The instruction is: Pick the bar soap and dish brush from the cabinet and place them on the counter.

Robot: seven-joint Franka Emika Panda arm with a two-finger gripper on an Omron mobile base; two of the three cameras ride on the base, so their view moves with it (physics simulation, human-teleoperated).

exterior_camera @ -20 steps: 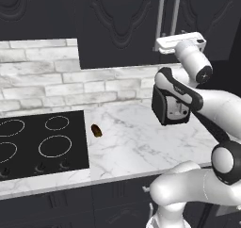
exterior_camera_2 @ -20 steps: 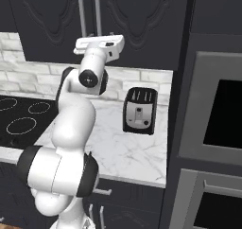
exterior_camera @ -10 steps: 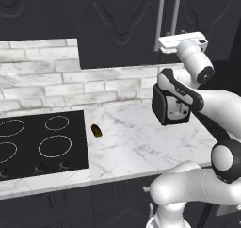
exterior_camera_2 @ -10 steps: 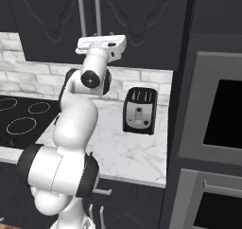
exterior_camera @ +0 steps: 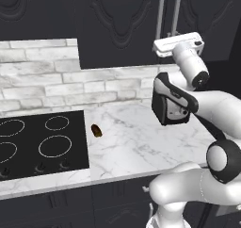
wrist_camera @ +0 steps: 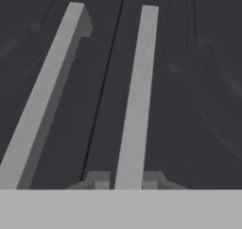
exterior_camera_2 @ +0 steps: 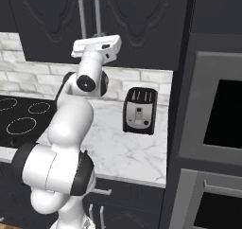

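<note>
Gripper (wrist_camera: 128, 180) clamped on the right-hand cabinet handle (wrist_camera: 137, 91); in the hand view the two fingertips (wrist_camera: 99, 180) sit either side of the bar at its lower end, pressed against it. The second silver handle (wrist_camera: 47, 91) runs alongside, toward 10 o'clock, clear of the fingers.

Cabinet (exterior_camera: 122, 24) doors shut, seam between the two handles closed. Bar soap and dish brush presumably behind the doors; neither can be made out from here.

Left base view: the hand (exterior_camera: 179, 43) is raised level against the cabinet front at about 1 o'clock, at the lower ends of the handles. Right base view: same hand (exterior_camera_2: 97, 44) at 11 o'clock.

Counter (exterior_camera: 136, 142), white marble: a small dark brown lump (exterior_camera: 96, 130) lies just beside the cooktop (exterior_camera: 37, 144), at its right edge. Toaster (exterior_camera_2: 139, 110) stands at the back of the counter, near the tall oven unit (exterior_camera_2: 212, 119), well apart from the lump.
</note>
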